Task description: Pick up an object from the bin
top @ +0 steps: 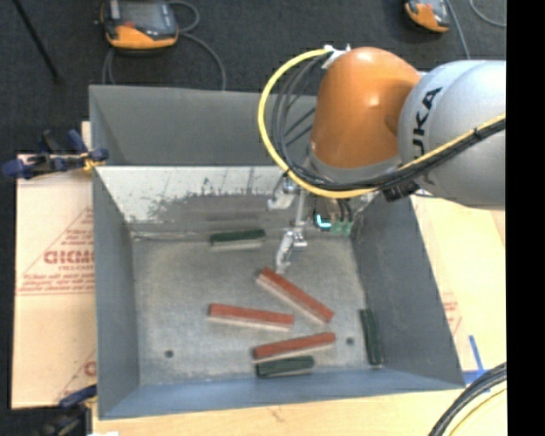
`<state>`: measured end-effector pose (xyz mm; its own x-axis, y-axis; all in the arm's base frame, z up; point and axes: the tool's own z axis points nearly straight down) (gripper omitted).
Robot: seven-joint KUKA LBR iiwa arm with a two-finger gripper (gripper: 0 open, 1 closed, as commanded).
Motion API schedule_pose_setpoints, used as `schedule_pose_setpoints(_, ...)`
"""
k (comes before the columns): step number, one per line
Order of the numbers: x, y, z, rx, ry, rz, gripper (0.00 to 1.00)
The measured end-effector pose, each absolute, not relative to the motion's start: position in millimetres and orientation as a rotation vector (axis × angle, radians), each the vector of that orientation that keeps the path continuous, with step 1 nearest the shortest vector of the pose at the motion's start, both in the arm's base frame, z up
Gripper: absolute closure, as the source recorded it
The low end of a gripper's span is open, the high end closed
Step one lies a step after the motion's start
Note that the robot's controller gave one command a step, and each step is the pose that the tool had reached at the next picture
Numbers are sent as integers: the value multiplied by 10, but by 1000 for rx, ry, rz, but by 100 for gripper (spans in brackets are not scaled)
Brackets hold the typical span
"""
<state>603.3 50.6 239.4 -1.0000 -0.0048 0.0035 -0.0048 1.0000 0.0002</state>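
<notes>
In the bin point(115, 281), the back bar point(238, 239) lies just left of the gripper point(287, 255), along the rear wall. The slanted bar point(295, 295) lies just in front of the gripper and the left bar point(251, 317) front-left of it. Farther forward, the long front bar point(294, 346) and the short front bar point(285, 367) lie just beside each other, and the right bar point(370, 335) lies front-right by the side wall.

My orange wrist cover point(362, 106) and grey arm point(460, 128) hide the bin's point(115, 255) far right corner and the upper part of my gripper point(286, 254). The arm is cut off at the right. One orange device point(140, 24) and another point(426, 12), beyond the bin, are cropped by the top edge.
</notes>
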Motion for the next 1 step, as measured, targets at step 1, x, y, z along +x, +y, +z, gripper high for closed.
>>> schedule_pose_setpoints(1,6046,505,2441,6,-3146,-1,0)
